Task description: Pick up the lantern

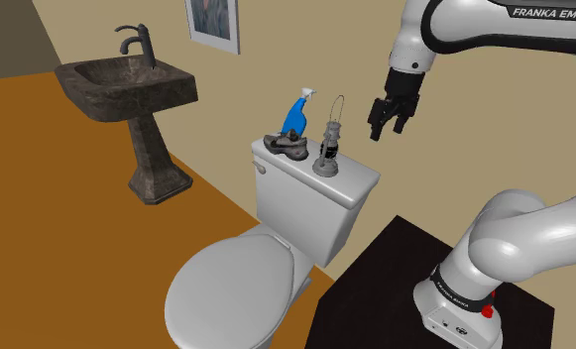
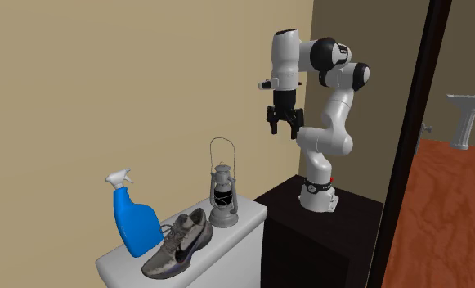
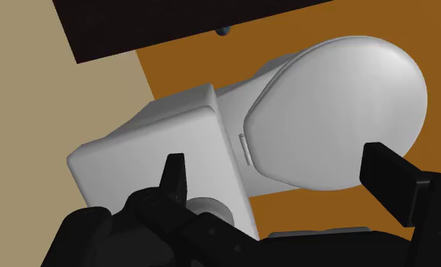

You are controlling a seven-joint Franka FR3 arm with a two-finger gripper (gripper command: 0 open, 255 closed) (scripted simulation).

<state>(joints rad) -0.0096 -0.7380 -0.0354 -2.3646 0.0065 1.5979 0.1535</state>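
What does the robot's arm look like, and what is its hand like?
The arm is made of chunky, rounded white pieces with dark rings at the joints. White letters on a dark band spell FRANKA EMIKA, and its base has a small red spot. The gripper is all black, with two flat, blocky fingers.

The arm is done in glossy white rounded shells, with dark bands at the joints. White "FRANKA EMIKA" lettering can be read on the link farthest from the black stand. Just above the stand, a small red dot is set into the white base (beside a lettered dark ring). The gripper is rendered all black, blocky fingers included.
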